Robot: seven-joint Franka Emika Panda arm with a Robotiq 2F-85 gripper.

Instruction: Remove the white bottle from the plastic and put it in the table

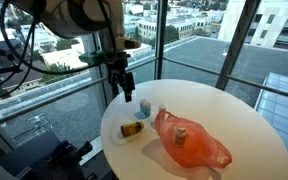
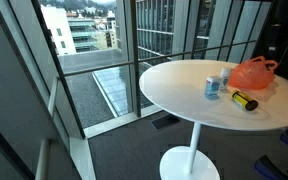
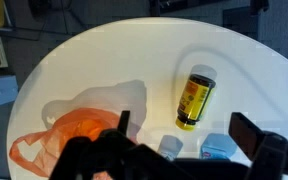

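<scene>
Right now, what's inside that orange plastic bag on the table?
A pale bottle shows through the orange bag. The crumpled plastic hides its details and anything else inside.

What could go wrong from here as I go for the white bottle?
1. The end effector hangs open near a blue container, not over the orange bag; crossing low could knock the container over.
2. The yellow bottle lies on its side near the table edge and could roll off if bumped.
3. The white bottle sits inside loose plastic, so the bag may lift with it.
</scene>
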